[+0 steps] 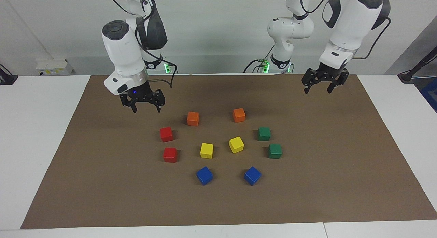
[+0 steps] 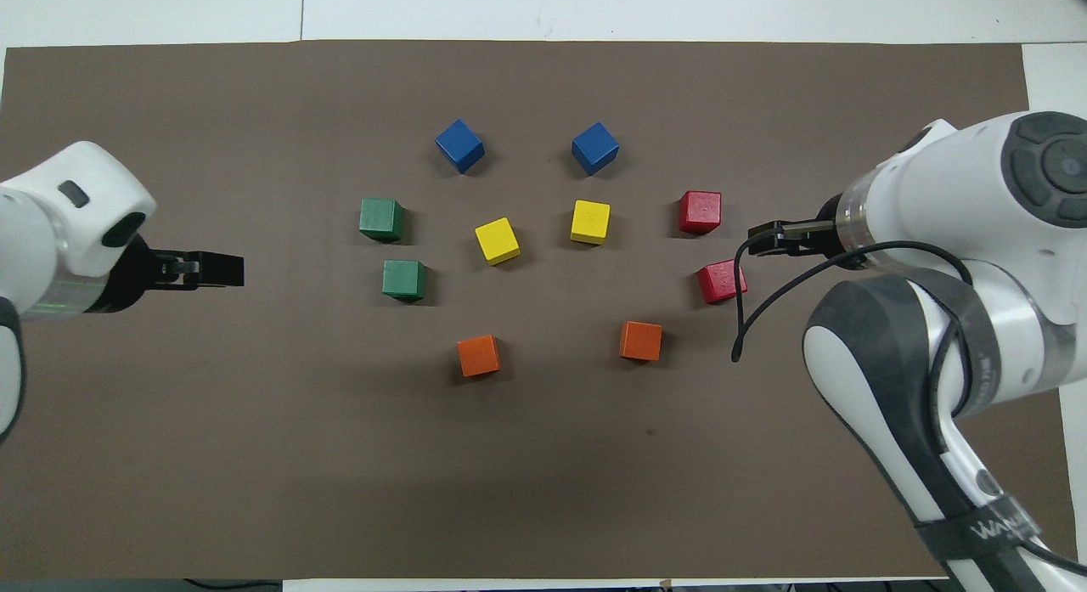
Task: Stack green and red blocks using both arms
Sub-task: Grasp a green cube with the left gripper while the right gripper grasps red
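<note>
Overhead view: cable crosses red block.

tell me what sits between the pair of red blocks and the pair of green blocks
Two yellow blocks sit side by side between the red blocks and green blocks. Both views show it.

Lighting is bright and even in both views, coming from above. The cubes cast short, soft shadows on the brown mat; broader, fainter shadows lie on the mat under the raised arms. The white arm shells show mild glare. Cube edges read sharp across both views. No motion blur. Mat edges run straight, without visible bending.
</note>
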{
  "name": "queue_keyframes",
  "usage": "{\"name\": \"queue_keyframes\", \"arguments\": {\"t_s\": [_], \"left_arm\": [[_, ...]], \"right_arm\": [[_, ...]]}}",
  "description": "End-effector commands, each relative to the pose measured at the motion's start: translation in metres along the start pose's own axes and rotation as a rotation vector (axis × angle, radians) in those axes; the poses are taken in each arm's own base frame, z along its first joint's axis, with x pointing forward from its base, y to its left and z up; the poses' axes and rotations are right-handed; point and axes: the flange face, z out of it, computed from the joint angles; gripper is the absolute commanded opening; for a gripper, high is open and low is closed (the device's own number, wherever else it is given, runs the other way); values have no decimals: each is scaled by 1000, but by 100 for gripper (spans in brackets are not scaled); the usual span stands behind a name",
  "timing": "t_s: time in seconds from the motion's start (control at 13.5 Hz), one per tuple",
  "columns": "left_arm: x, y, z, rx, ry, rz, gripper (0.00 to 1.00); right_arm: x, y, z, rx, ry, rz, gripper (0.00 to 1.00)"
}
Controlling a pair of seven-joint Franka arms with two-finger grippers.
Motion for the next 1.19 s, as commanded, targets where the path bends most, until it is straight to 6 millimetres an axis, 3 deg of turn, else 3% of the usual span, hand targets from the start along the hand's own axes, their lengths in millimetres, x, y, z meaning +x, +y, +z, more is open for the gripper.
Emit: {"name": "queue_keyframes", "arguments": {"t_s": [0.0,0.15,0.3,0.52,0.82,1.11], "left_arm": [[-4,13,20,-15,8,17,100],[3,28,41,-16,-9,43,100],[10,58,69,-22,-19,92,100],[15,74,117,-22,-31,134,100],[13,100,166,-29,-31,173,100],[11,115,186,-33,-48,193,100]], "right_arm": [[10,-12,24,12,21,29,100],[11,-27,46,11,12,29,100],[3,-26,70,13,16,24,100],[-12,-22,103,15,22,23,100],[-15,-24,122,23,49,23,100],[-22,-24,144,26,57,20,100]]}}
